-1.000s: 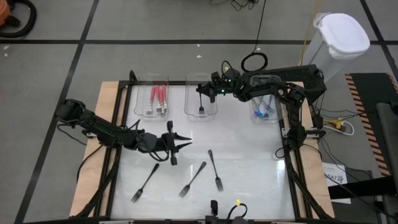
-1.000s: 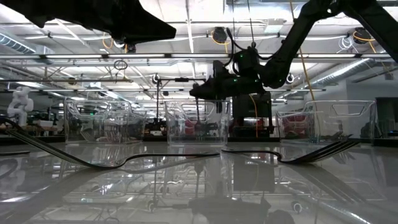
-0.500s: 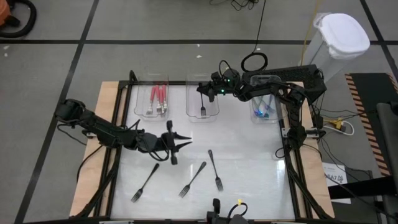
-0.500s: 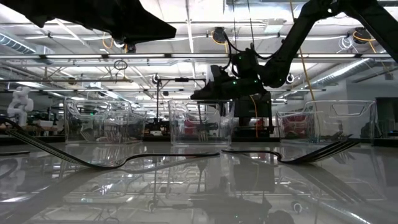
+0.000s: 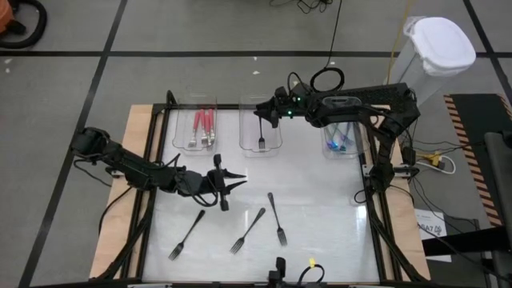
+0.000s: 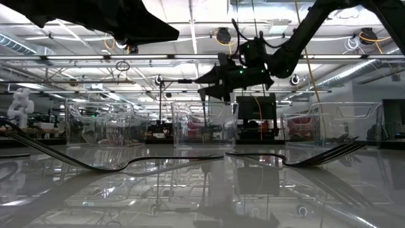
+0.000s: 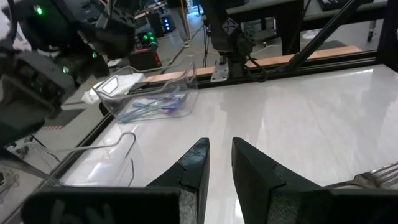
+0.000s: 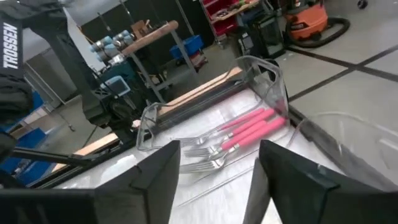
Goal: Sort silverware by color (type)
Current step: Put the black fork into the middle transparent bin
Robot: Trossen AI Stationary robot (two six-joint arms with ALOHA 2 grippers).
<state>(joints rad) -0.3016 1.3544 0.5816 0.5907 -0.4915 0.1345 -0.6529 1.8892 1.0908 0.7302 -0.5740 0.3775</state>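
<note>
My right gripper [image 5: 258, 112] [image 8: 217, 152] hovers open above the clear middle tray [image 5: 246, 142], touching nothing. Below it a black-handled fork [image 5: 260, 138] rests inside that tray, tines toward the near edge. The left tray [image 5: 182, 136] holds pink-handled forks [image 5: 204, 124] [image 8: 249, 132]. Blue-handled forks [image 5: 340, 142] [image 7: 152, 107] lie in the right tray. Three black-handled forks [image 5: 186, 234] [image 5: 248, 230] [image 5: 276, 218] lie flat on the white table, near the front. My left gripper [image 5: 236, 182] [image 7: 221, 149] waits over the table's left-centre, its fingers a narrow gap apart and empty.
The three trays stand in a row along the far edge. A wooden frame [image 5: 136, 160] borders the table. Bare white tabletop [image 5: 320, 208] stretches between the trays and the loose forks and to the right of them.
My right gripper has opened and let go of the black fork, then risen above the middle tray. The fork, which hung from the fingers with its tines down in the tray, now rests in the tray on its own.
</note>
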